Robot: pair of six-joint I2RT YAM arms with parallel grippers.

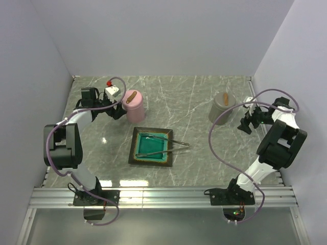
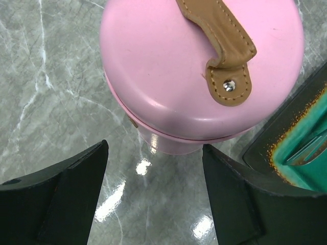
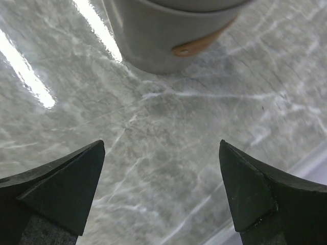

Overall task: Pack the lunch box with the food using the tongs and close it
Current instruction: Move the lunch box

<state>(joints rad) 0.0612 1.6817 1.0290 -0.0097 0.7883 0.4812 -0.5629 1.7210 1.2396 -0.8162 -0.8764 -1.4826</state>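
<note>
Standing upright on the grey marbled surface (image 1: 204, 102), the tall pale-pink cylindrical lunch box (image 1: 135, 106) is seen just ahead of the left hand (image 2: 153, 153), whose fingers are spread apart on nothing. Its round pink lid (image 2: 168, 76) is seated, so the contents are hidden. The wall is judged rigid, smooth and likely slippery; the brown strap handle (image 2: 225, 46) offers a surer hold. Only the thin silver tongs (image 1: 163, 140) are seen on the square teal plate (image 1: 134, 153). The right hand (image 3: 161, 145) is held wide apart before a lidded grey container (image 3: 168, 35).
</note>
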